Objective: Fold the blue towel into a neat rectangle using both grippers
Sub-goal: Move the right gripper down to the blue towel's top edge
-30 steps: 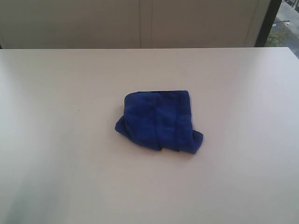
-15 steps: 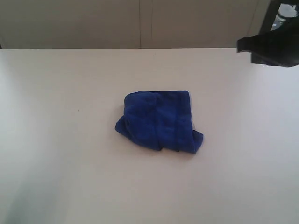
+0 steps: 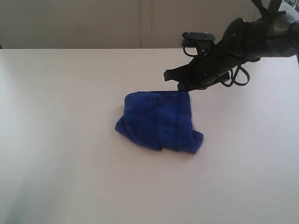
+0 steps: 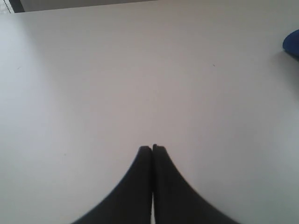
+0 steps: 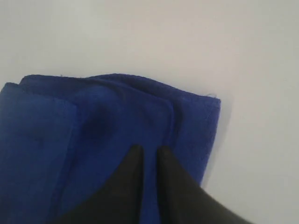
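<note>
Blue fleece, bunched into a rough, partly folded pad: the blue towel (image 3: 159, 122) lay about mid-table (image 3: 70, 163), with nothing else near it. Its creases and layered edges ran from its far edge toward its near edge, and the near right corner sagged into a lump, so it was not yet a neat rectangle. Right gripper (image 3: 173, 80) hung just above the towel's far right corner, its arm stretched across from beyond the towel's right side. In the right wrist view its fingers stood a narrow slit apart, cloth showing through the gap and nothing clamped; whether the tips touched the pile I could not tell. Left gripper (image 4: 152, 148) was outside the exterior view, over bare tabletop well apart from the towel and presumably on its left. Its fingers were pressed together and empty, with only a sliver of towel at the edge of its camera. Judgement: the right arm was much the nearer, with the towel directly beneath and ahead of it, so the coming pinch turned on that far right corner. The left arm would need to cross bare table to reach the towel before any two-handed fold.
</note>
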